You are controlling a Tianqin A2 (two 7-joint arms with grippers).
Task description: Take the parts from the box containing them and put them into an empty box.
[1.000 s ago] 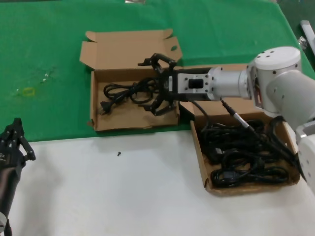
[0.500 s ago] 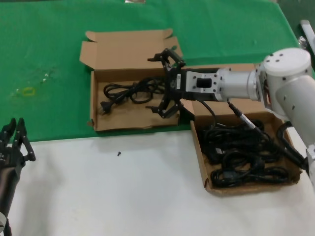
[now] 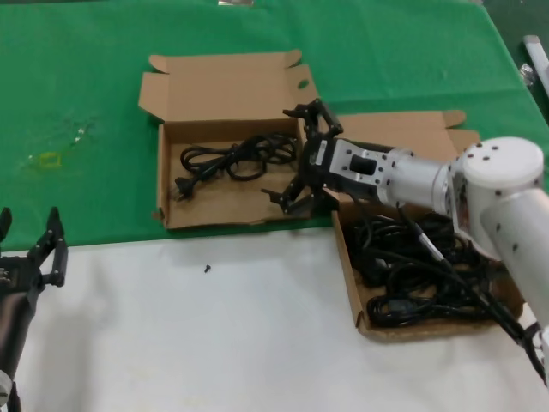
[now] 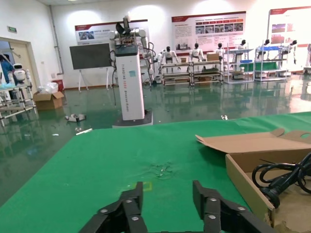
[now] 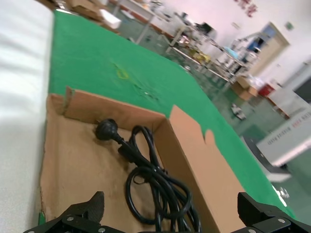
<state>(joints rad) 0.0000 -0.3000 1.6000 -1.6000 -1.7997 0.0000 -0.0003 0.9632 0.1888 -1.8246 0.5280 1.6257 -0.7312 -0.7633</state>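
The left cardboard box (image 3: 171, 184) on the green cloth holds one black power cord (image 3: 232, 157) with its plug toward the box's left wall. The right box (image 3: 347, 257) holds several tangled cords (image 3: 420, 266). My right gripper (image 3: 287, 156) is open and empty, low over the left box's right end, just right of the single cord. The right wrist view shows that cord (image 5: 155, 179) between the spread fingers of the right gripper (image 5: 170, 208). My left gripper (image 3: 30, 227) is open and empty at the near left over the white table. It also shows in the left wrist view (image 4: 167, 191).
Both boxes have open lids: the left box's lid (image 3: 223, 86) lies back on the green cloth (image 3: 77, 86), the right box's lid (image 3: 412, 129) lies behind my right arm. A small black speck (image 3: 207, 269) lies on the white table (image 3: 214, 343). A yellow mark (image 3: 49, 159) is on the cloth.
My right gripper has drawn back to the right, from over the cord to the left box's right end, still open and empty. My left gripper's fingers now show wider apart.
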